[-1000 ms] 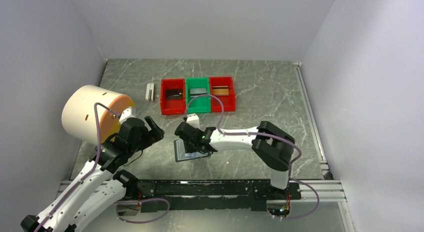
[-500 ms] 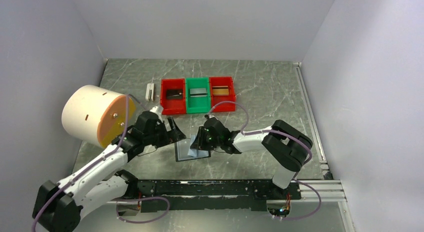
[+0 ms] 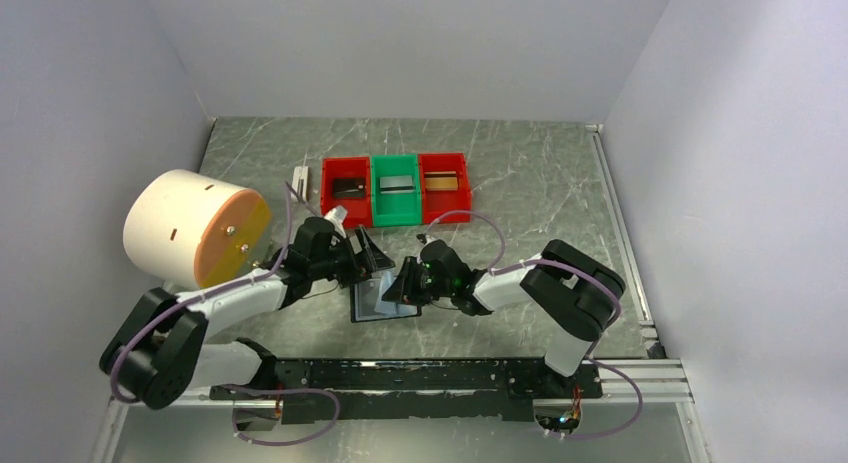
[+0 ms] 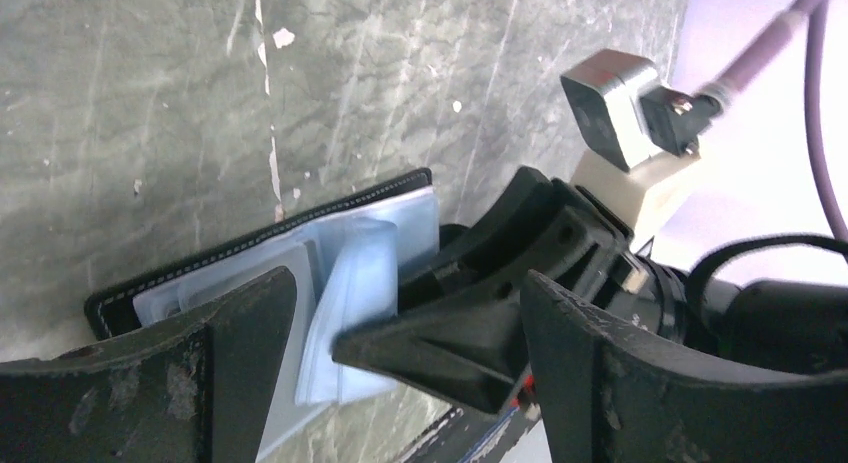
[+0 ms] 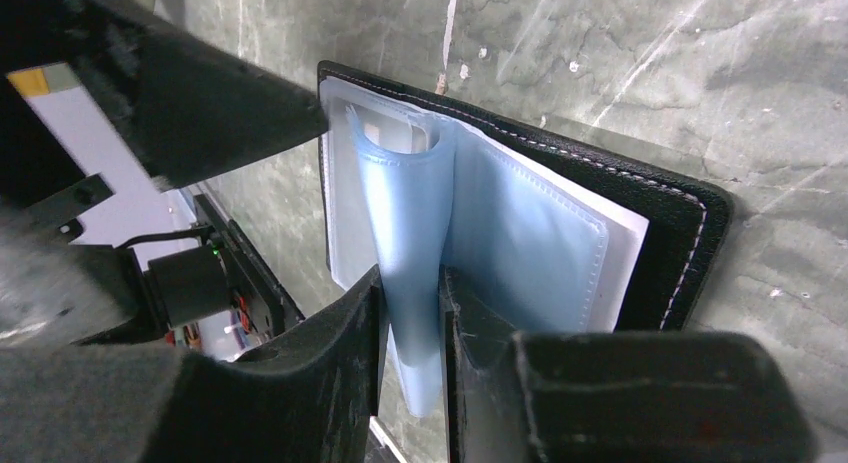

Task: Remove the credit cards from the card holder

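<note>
A grey marbled table (image 3: 540,183) fills my feed, boxed in by pale, bare walls. I place everything from the card holder (image 3: 368,309), which lies open on the table just beyond the arm bases.

Far to its left stands a big cream drum with an orange face (image 3: 185,228). The left gripper (image 3: 362,257) hangs over the holder's far left corner with its fingers spread wide. I cannot tell whether they touch the leather. In the left wrist view those fingers cut off the holder's near edge.

At the holder's right side, the right gripper (image 3: 405,286) is clamped on one pale-blue plastic sleeve (image 5: 405,233), lifted upright from the open holder. From above, that gripper hides the holder's right edge. The pockets are glossy, and I cannot make out whether any card is inside.

Well beyond the holder is a row. A small white block (image 3: 299,183) comes first, then a red bin (image 3: 328,198) with a dark card (image 3: 348,189). Next is a green bin (image 3: 396,211) with a grey card (image 3: 397,183). Last is a second red bin (image 3: 447,208) with a tan card (image 3: 441,181).
</note>
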### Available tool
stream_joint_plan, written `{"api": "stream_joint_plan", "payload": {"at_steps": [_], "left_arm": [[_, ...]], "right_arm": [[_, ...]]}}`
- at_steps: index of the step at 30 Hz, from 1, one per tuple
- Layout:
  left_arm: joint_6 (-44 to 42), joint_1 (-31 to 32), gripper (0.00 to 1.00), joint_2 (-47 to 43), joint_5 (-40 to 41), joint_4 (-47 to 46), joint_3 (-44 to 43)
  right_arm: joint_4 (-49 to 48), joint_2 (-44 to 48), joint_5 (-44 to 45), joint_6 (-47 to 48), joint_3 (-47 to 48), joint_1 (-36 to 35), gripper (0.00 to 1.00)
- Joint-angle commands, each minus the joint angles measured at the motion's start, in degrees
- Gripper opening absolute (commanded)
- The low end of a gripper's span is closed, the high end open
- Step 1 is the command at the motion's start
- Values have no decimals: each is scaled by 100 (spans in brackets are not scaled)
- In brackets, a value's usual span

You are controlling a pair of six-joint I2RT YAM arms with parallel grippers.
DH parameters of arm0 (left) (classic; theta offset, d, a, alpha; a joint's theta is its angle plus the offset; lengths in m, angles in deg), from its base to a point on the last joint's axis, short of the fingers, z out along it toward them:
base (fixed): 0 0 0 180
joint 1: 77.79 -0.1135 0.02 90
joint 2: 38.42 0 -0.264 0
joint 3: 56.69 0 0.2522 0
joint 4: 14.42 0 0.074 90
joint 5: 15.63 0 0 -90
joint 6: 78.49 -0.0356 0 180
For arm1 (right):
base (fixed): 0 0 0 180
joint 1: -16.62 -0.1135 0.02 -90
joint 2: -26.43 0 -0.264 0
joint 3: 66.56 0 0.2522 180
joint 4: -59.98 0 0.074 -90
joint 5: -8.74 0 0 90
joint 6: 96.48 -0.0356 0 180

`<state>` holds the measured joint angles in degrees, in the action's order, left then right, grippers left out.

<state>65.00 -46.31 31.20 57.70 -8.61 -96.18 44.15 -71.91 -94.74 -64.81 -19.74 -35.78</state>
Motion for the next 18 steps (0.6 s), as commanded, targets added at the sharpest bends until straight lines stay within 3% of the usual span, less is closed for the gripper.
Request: {"api": "stream_joint_plan", "payload": {"at_steps": [1, 12, 18], "left_arm": [[281, -29, 87, 534, -147, -1108, 57], [582, 12, 83, 1209, -1129, -2374, 609], [872, 16, 69, 1366, -1597, -3167, 856]], "right_arm": [[-48, -138, -90, -39, -156, 39, 28], [-290, -163, -152, -131, -314, 99, 29], [-317, 69, -231, 4, -298, 111, 40]]}}
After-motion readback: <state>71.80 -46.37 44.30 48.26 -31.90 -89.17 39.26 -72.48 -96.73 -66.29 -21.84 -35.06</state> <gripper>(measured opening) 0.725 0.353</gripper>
